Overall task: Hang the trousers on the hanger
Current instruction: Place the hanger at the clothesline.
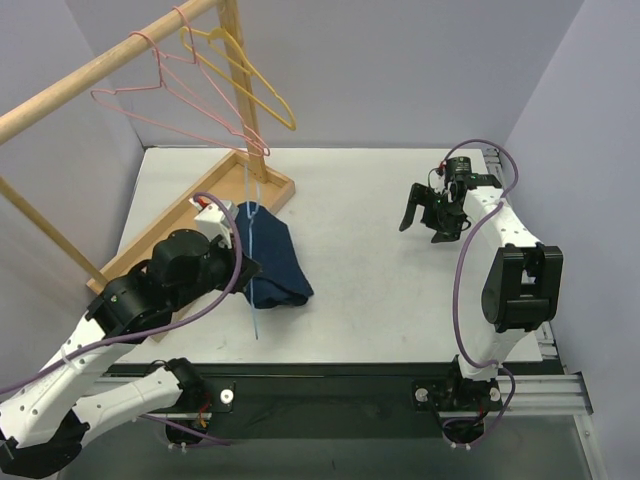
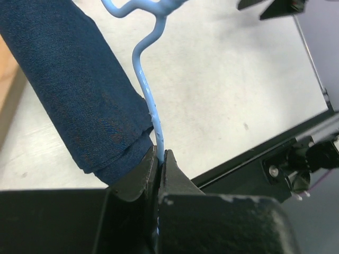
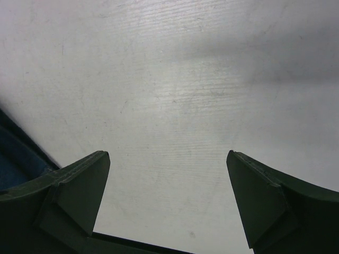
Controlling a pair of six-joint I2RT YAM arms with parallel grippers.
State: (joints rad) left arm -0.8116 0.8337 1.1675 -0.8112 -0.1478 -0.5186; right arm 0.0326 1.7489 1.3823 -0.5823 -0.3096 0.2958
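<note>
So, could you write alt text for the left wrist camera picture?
Two black fingers pinch the thin light-blue wire hanger, which curves upward beside folded dark navy trousers on a white table.

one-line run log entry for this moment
left gripper: shut on hanger wire | trousers: folded, against hanger | right gripper: open, empty, over table | draped over hanger: cannot tell

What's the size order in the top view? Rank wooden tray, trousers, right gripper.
Largest first:
wooden tray
trousers
right gripper
Trousers and gripper look close; the gripper hangs nearer the camera, so that pair is unsure.
</note>
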